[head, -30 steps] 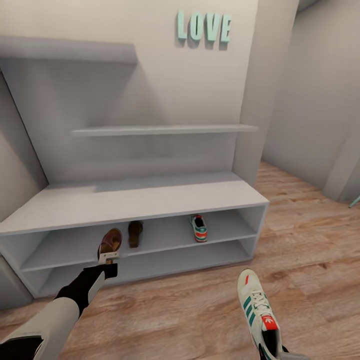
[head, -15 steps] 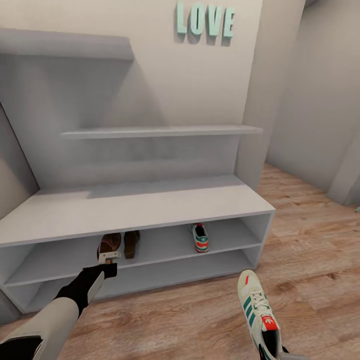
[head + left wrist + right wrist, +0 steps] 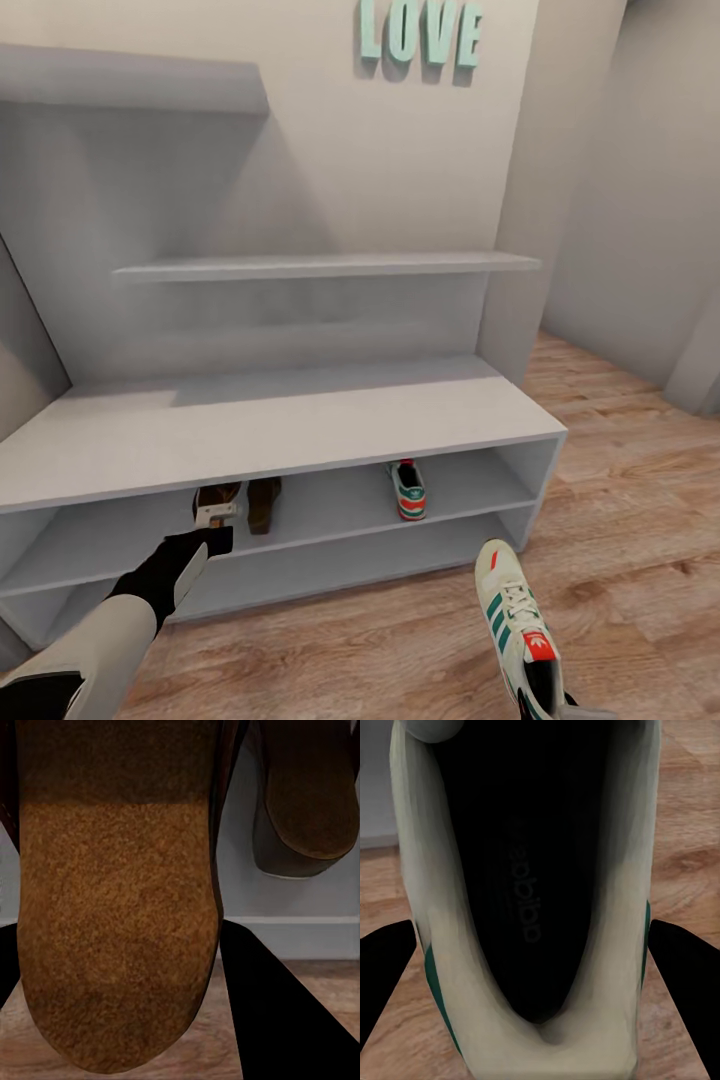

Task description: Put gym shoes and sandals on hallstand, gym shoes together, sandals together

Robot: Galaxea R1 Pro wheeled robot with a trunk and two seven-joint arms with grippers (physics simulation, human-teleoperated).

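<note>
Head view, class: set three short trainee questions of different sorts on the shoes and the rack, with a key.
1. True or false: a gym shoe already sits on the hallstand's upper open shelf.
2. What does the right pincer hold? A) sandal B) gym shoe C) nothing
3. Fill in: the left pincer holds a sandal beside the other ____.

Key: 1 true; 2 B; 3 sandal.

Teal raised letters (image 3: 420, 33) on the cream wall above the hallstand (image 3: 280, 430) spell "LOVE", up and far ahead of both grippers. Inside the gym shoe (image 3: 532, 907) held at the right gripper, the dark insole carries the faint brand word "adidas", running along its length.
</note>
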